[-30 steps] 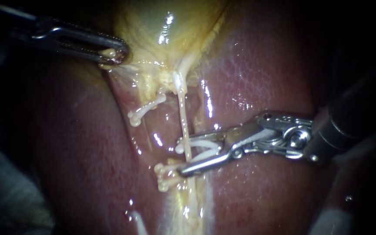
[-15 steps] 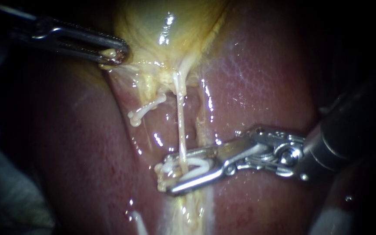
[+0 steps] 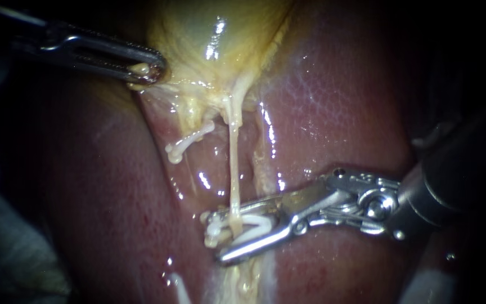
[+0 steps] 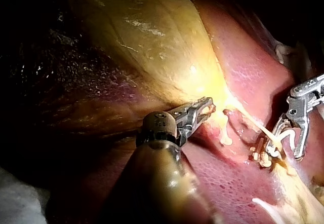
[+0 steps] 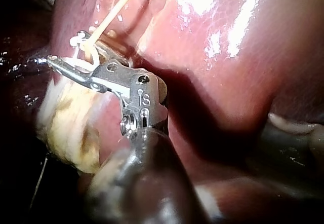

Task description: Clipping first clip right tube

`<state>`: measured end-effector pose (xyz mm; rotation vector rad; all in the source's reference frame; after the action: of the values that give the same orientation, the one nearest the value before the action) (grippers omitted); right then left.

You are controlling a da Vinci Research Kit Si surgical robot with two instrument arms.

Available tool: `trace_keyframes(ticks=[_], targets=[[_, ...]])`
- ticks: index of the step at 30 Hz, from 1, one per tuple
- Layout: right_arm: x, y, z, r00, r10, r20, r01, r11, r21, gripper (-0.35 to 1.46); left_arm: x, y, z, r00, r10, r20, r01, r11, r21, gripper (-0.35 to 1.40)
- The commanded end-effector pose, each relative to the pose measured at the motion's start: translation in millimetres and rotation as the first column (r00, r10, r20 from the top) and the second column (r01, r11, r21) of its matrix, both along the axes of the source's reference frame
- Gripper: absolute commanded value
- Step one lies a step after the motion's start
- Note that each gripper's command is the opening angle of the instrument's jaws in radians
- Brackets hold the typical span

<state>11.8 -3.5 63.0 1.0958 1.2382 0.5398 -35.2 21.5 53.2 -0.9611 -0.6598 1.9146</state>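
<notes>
The right tube (image 3: 233,163) is a thin, pale, taut strand. It runs from the gallbladder (image 3: 215,34) straight down into the gap between the jaws of the right instrument (image 3: 216,237). The white clip (image 3: 252,226) sits gripped between those jaws. Its two legs are spread apart and straddle the tube, one on each side.

Wet glare on liver (image 3: 333,95), dark margins

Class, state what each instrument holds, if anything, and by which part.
Left instrument grips the gallbladder by the yellowish fringe at its narrow end. Right instrument holds a white clip by its two legs, straddling the tube.
</notes>
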Motion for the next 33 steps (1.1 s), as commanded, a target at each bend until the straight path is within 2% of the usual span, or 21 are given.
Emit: trace_keyframes(ticks=[1,26,33], targets=[[0.0,0.1,0.0,1.0000,0.001,0.001,-0.001,1.000,0.000,0.35,0.0,0.0,0.0,1.0000,0.000,0.000,0.000,1.000,0.000,-0.35],[-0.1,0.3,-0.3,0.9999,-0.001,0.015,0.000,0.999,0.048,-0.06,0.0,0.0,0.0,1.0000,0.000,0.000,0.000,1.000,0.000,-0.35],[-0.1,0.1,-0.4,0.9999,-0.002,0.016,0.001,0.999,0.053,-0.27,0.0,0.0,0.0,1.0000,0.000,0.000,0.000,1.000,0.000,-0.35]])
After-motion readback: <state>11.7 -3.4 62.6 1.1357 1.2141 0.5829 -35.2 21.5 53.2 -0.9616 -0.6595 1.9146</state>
